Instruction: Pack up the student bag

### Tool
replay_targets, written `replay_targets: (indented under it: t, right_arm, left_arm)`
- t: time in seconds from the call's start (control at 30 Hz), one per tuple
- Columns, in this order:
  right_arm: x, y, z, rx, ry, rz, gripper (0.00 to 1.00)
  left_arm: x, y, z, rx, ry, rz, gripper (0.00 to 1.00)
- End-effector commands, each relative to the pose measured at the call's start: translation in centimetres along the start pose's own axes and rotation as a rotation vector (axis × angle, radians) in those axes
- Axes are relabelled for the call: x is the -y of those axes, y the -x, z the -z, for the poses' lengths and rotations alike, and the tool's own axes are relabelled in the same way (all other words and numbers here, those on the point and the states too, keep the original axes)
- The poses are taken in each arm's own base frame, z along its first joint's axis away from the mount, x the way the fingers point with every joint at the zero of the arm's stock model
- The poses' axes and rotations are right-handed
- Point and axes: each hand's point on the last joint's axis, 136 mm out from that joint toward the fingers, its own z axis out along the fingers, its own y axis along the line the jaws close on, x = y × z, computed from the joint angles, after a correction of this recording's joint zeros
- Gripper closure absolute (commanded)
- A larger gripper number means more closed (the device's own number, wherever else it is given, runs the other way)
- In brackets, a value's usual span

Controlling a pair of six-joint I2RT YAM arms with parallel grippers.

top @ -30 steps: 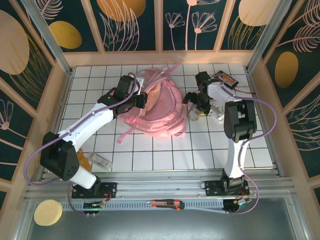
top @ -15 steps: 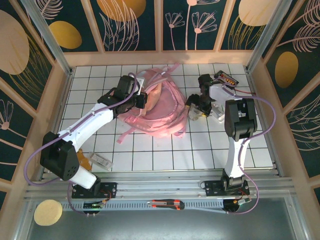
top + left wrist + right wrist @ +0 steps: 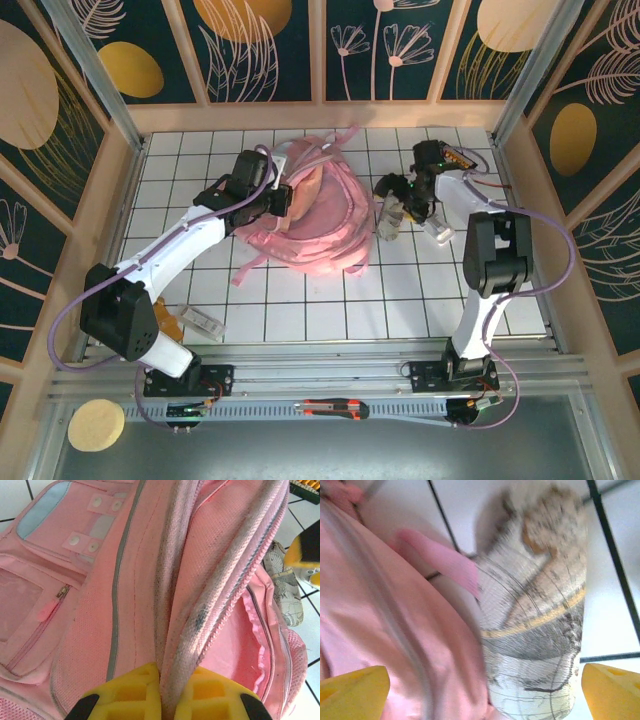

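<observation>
Left wrist cam: your left jaws pinch the student bag's (image 3: pixel 125 580) zipper rim (image 3: pixel 172 645), prob. to prop its mouth open (bag lies mid desk (image 3: pixel 300 310)). Right jaws are spread wide over the map-print pouch (image 3: pixel 535 630) just beside the bag, likely lining up a grab.

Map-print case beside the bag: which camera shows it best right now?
Right wrist: the map-print case is close up, print lines visible, though slightly blurred. Top external shows it small, beside the student bag. Left wrist catches nearly all of it, small, past the bag's edge.
</observation>
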Motion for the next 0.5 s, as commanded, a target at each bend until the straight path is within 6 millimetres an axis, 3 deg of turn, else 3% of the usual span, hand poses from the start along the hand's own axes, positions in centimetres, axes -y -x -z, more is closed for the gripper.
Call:
replay_targets:
  t: [0.0,0.1,0.47]
  right_arm:
    - [2.0,1.2,0.5,0.013,-0.143,0.034,0.01]
    - [3.7,1.4,-0.6,-0.015,-0.239,0.011,0.02]
    - [4.2,1.3,-4.8,-0.057,-0.299,0.023,0.10]
  left_arm:
    - [-1.3,1.4,0.9,0.051,0.049,-0.010,1.00]
    - [-1.2,1.5,0.9,0.053,0.044,-0.011,1.00]
    - [-1.4,1.1,1.4,0.051,0.052,-0.012,1.00]
